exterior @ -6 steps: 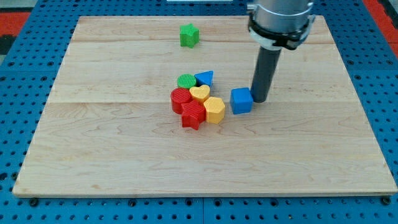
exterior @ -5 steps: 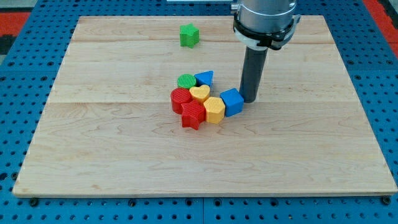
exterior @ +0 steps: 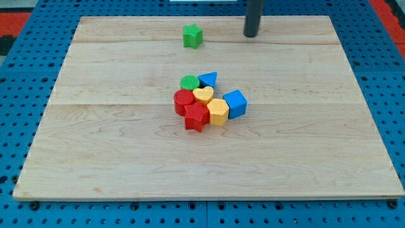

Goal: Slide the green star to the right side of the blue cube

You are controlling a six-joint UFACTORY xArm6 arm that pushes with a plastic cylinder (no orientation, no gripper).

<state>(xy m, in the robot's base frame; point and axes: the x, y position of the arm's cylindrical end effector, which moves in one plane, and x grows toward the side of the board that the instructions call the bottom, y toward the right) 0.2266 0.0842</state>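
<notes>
The green star (exterior: 192,35) lies near the view's top, left of centre, on the wooden board (exterior: 304,158). The blue cube (exterior: 235,104) sits at the right end of a cluster in the board's middle, touching the yellow hexagon block (exterior: 218,112). My tip (exterior: 252,35) is near the view's top, to the right of the green star and well apart from it, far above the blue cube.
The cluster also holds a green cylinder (exterior: 189,82), a blue triangle block (exterior: 208,80), a yellow heart (exterior: 203,95), a red cylinder (exterior: 183,101) and a red star (exterior: 197,118). Blue pegboard (exterior: 380,76) surrounds the board.
My tip pushed the blue cube left against the yellow hexagon, then moved away to the view's top, level with the green star. The green star has not moved.
</notes>
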